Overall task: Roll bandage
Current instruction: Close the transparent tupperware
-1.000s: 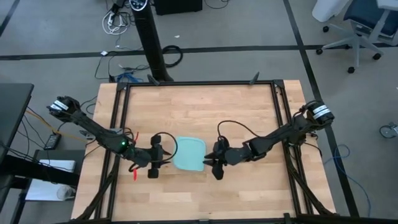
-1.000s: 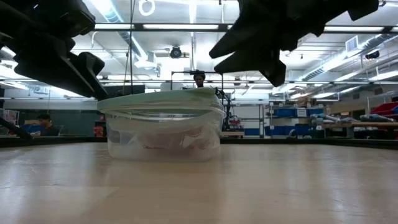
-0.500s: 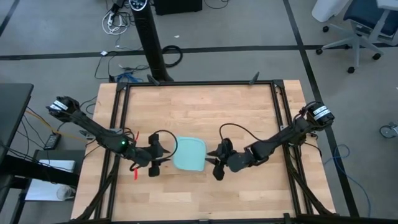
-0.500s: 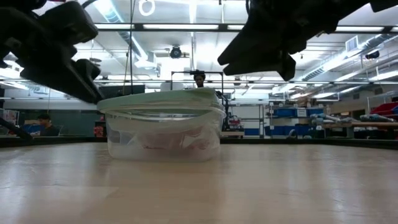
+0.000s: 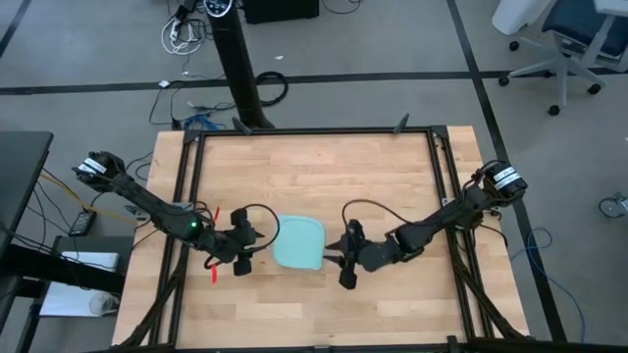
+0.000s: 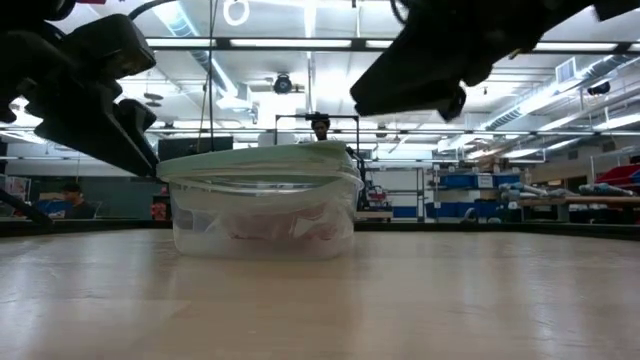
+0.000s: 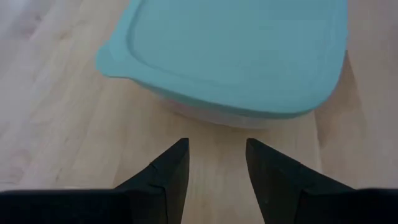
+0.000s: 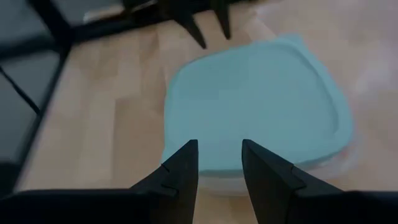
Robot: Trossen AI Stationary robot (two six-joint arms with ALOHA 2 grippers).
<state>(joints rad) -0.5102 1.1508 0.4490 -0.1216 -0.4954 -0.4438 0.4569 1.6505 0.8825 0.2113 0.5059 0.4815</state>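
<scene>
Both hands (image 5: 243, 257) (image 5: 343, 267) slightly back from container (image 5: 298, 243)

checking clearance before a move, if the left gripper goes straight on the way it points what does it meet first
Most likely the light-blue lidded container: the left gripper, open and empty, points at its near side, just under the lid's edge. How big the gap is stays unclear.

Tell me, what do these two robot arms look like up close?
Both arms are slim, dark and jointed, with thin black cables looping off them. The left arm shows a small green light and red bits near its wrist; the right arm has a pale ring by its base. The left gripper and the right gripper each end in two black, pointed fingers.
</scene>
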